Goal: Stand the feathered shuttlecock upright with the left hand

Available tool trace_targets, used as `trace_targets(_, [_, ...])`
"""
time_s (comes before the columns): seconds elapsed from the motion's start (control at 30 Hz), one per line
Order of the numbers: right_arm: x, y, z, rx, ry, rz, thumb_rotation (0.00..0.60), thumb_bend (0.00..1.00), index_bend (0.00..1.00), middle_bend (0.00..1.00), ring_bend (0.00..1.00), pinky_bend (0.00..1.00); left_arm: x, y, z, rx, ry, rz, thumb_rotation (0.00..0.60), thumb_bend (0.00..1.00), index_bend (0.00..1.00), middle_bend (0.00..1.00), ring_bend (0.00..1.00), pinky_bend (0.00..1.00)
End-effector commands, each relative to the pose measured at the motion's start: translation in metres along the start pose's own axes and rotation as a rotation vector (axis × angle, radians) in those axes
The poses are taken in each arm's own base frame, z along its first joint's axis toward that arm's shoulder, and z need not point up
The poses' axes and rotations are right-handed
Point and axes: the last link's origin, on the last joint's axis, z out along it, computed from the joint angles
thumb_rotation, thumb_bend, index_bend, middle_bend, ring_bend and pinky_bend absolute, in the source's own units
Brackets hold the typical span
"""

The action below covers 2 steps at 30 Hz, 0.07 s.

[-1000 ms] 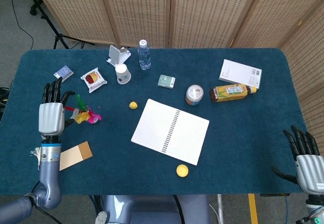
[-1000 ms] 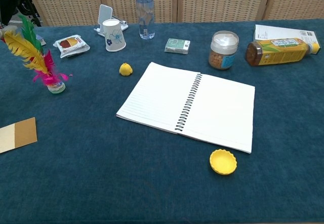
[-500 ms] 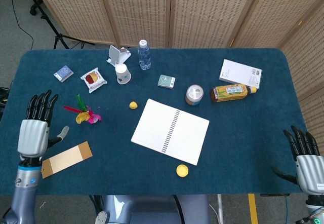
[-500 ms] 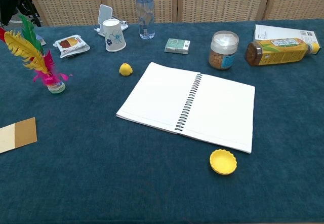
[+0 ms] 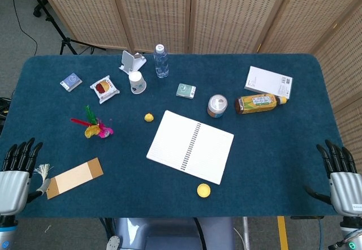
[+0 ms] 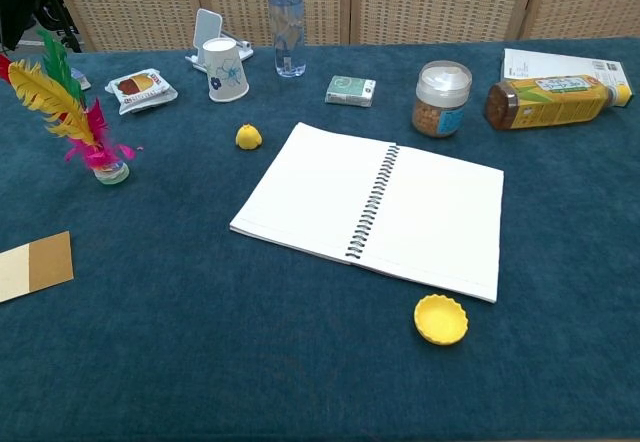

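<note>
Blue-covered table [image 5: 271, 165] seen from above and from chest height. Feathered shuttlecock [image 6: 75, 112] standing upright on its base near the left edge, yellow, green and pink feathers fanning upward, nothing touching it. Left hand [image 5: 14, 176] off the near left corner, well apart from the shuttlecock, fingers straight and slightly apart, holding nothing. Right hand [image 5: 342, 176] off the near right corner, fingers likewise spread, holding nothing. Neither hand visible in the chest view.

Open spiral notebook [image 5: 190, 146] lying flat around the middle, blank lined pages up. Small yellow scalloped bowl near the front edge, just past the notebook's near corner. Small yellow lump [image 5: 149, 117] between the notebook and the shuttlecock. Brown and tan card [image 5: 74, 177] with a pale tassel at the near left corner, close to the left hand.

Toward the far edge: clear water bottle [image 5: 161, 61] upright, paper cup [image 5: 136, 82] upside down just beside it, white phone stand [image 5: 131, 61] behind the cup. Snack packet [image 5: 104, 89] and small blue-grey packet [image 5: 70, 81] toward the far left corner. Small green box [image 5: 185, 91] lying flat between the cup and a lidded jar [image 5: 217, 106]. Orange drink bottle [image 5: 260, 102] on its side right of the jar, white booklet [image 5: 268, 82] behind it toward the far right corner.
</note>
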Motion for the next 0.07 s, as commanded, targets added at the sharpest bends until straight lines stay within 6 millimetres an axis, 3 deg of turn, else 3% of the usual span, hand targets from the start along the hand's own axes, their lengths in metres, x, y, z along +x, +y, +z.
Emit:
trace_targets(0.03, [0.0005,0.0013,-0.0006,-0.007,0.001,-0.002,0.6,0.0,0.0,0.0,0.0,0.0,-0.0107,-0.0048,-0.0004,0.023,-0.032,-0.006,0.6,0.22,0.0,0.0,0.0,0.0])
trace_targets(0.07, [0.001,0.0018,-0.001,-0.009,0.003,-0.001,0.6,0.0,0.0,0.0,0.0,0.0,-0.013,-0.0053,0.0006,0.02,-0.039,0.004,0.6,0.22,0.0,0.0,0.0,0.0])
